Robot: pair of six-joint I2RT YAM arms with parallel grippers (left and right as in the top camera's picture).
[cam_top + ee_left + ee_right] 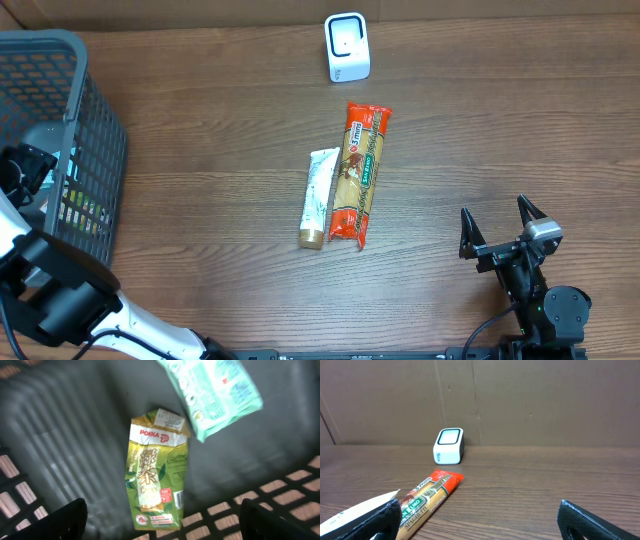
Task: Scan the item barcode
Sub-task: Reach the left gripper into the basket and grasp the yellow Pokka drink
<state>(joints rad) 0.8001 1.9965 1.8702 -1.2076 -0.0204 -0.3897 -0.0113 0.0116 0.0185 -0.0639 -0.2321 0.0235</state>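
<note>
Left gripper [162, 515], jaws spread wide and holding nothing, hangs inside the grey plastic mesh basket [100, 120] at frame left. It is above a crumpled green Pokka tea carton [155, 480] on the basket floor, with a pale teal printed packet [215, 395] to the carton's upper right. Right gripper [495, 215], lower right, jaws fully apart and empty, over the brown wooden table [200, 250]. Mid-table, an orange-red spaghetti packet [360, 175] lies just beside a white tube with a tan cap [319, 197]; the small white box-shaped barcode scanner [347, 47] stands top centre.
</note>
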